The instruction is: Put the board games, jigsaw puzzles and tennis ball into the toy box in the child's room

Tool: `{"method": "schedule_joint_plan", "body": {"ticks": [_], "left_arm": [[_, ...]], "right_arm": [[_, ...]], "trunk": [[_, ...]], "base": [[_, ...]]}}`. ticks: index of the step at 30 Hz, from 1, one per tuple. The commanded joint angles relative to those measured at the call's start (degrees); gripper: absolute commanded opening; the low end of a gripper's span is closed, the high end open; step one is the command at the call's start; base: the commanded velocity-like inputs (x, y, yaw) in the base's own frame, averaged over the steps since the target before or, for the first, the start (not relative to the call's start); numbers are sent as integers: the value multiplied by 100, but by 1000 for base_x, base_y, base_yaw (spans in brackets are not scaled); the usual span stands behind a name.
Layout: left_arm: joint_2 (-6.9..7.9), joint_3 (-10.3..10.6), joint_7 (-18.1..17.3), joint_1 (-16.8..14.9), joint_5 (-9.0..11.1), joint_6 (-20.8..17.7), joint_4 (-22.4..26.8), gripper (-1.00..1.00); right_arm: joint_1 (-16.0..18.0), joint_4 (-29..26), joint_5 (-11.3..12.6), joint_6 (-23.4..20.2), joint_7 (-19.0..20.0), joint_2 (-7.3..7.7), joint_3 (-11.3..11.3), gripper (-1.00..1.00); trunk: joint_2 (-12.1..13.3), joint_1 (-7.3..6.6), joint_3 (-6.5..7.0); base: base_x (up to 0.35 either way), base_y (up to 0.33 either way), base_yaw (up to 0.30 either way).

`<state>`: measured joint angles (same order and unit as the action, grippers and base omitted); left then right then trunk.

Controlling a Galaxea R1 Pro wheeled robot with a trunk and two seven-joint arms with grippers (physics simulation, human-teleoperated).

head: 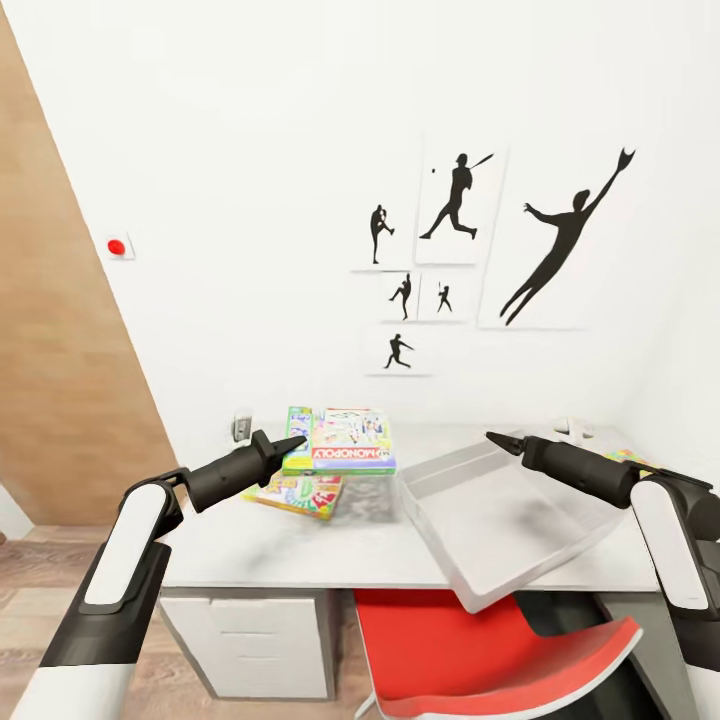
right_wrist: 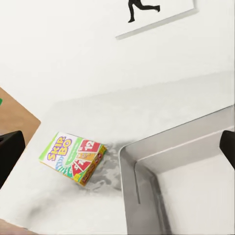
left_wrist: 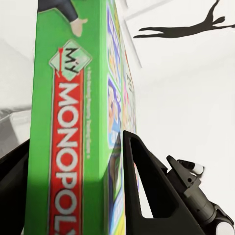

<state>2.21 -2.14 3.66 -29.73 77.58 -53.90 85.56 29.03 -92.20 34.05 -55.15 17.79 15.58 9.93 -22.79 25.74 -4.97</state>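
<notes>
Left fingers (head: 292, 445) clamped green edge of Monopoly box (head: 345, 441), carried level above surface (head: 300, 550), for drop into toy box (head: 500, 520) at 3 o'clock. Skip-Bo game (head: 300, 494) lay beneath. Right fingers (head: 497, 439) over bin; opening: cannot tell.

You are looking into a child's bedroom or playroom in a home. The white wall (head: 300, 150) carries black sports-silhouette pictures (head: 460, 205): a batter, a pitcher, a leaping catcher. Below them stands a light grey desk (head: 300, 550) with white drawers (head: 260, 640) and a red chair (head: 470, 650) pushed under it. A "MY MONOPOLY" box (head: 345, 442) is held above the desk in the left gripper, and a "SKIP-BO" box (right_wrist: 73, 157) lies on the desk, beside a pale grey bin (head: 500, 520). Wood-plank floor (head: 40, 570) shows at the lower left.
</notes>
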Motion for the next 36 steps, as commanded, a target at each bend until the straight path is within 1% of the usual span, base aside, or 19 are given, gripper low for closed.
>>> {"method": "schedule_joint_plan", "body": {"ticks": [1,5,9,27,36], "left_arm": [[-2,-6,38,-6,60,-23,5,-100],[-2,-5,38,-6,68,-16,5,-100],[-2,2,38,-6,74,-12,5,-100],[-2,11,38,-6,86,-5,5,-100],[-3,17,38,-6,67,5,5,-100]], "right_arm": [[6,0,-47,-23,58,0,9,100],[6,0,-48,-23,58,0,4,100],[6,0,-46,-22,58,-1,1,100],[6,0,-48,-22,58,-2,-8,100],[6,0,-48,-22,58,-2,-8,100]], "trunk": [[-13,5,-13],[-13,5,-13],[-13,5,-13],[-13,5,-13],[-13,5,-13]], "base": [[96,-289,8],[79,-244,4],[37,-115,2],[7,-20,0],[61,-121,0]]}}
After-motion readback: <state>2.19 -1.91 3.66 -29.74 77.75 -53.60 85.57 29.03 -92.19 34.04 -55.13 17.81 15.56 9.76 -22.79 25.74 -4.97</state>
